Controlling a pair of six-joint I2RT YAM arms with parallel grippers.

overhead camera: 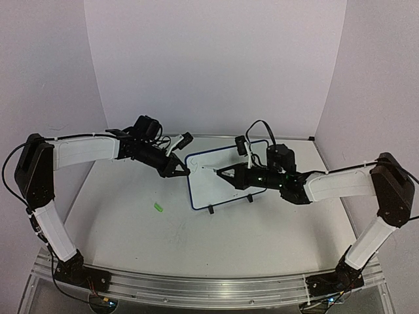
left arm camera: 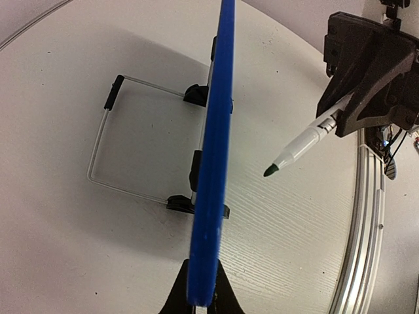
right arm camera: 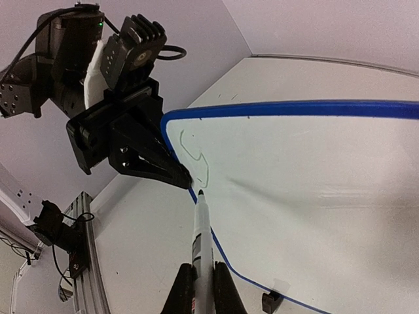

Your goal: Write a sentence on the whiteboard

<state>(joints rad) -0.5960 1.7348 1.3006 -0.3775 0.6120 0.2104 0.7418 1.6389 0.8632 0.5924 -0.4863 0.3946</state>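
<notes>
Pressing the marker (right arm camera: 200,226), clamped in the right gripper (right arm camera: 203,275), too hard could, I think, tip the whiteboard (right arm camera: 314,183), which the left gripper (overhead camera: 181,172) only pinches at its edge.

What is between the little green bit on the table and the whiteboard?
Nothing. Only bare table lies between the green bit and the whiteboard. The top view shows it.

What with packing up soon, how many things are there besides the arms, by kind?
whiteboard: 1
marker: 1
green bit: 1
Total: 3
</notes>
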